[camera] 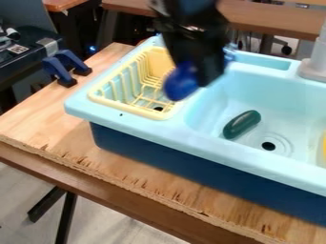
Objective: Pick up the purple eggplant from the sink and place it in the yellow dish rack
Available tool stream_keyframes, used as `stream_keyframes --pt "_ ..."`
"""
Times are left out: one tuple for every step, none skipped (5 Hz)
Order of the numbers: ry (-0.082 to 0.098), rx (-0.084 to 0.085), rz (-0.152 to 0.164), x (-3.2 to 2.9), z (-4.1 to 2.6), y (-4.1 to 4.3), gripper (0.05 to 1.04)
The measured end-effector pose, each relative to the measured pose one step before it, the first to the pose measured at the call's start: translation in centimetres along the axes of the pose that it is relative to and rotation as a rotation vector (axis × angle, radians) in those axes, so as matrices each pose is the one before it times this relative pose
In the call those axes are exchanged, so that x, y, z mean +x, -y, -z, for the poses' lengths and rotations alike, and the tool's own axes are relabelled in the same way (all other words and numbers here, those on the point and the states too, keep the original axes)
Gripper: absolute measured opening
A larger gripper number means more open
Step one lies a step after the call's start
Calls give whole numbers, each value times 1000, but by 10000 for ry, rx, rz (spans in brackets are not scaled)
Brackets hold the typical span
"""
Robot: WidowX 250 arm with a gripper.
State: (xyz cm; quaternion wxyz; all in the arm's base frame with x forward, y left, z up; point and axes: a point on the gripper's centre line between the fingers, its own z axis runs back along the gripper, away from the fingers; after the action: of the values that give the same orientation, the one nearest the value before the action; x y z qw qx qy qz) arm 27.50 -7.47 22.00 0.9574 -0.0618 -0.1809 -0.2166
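Blurred and dark, the gripper (202, 78) hangs over the divider between the yellow drying rack and the sink basin. A rounded blue part of it sticks out to the lower left, over the rack's right side; more blue shows just right of the gripper. The yellow wire rack (125, 111) sits in the left compartment of the light blue toy sink (223, 151). A dark green, elongated toy vegetable (242, 124) lies in the basin, up and left of the drain hole.
A grey-white faucet base (312, 70) stands at the sink's back right. Part of a yellow thing (324, 147) shows in the basin at the right edge. Two blue-and-black clamps (58, 70) are on the wooden table's (38, 114) left edge.
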Motion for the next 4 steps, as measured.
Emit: stream_keyframes --pt "183 223 -584 -2232 -841 -2599 633" --pt "793 -73 -470 -475 -182 -3775 633" --pt "257 227 -750 557 2088 -3093 633" --pt "112 145 -651 1797 1659 -1481 633"
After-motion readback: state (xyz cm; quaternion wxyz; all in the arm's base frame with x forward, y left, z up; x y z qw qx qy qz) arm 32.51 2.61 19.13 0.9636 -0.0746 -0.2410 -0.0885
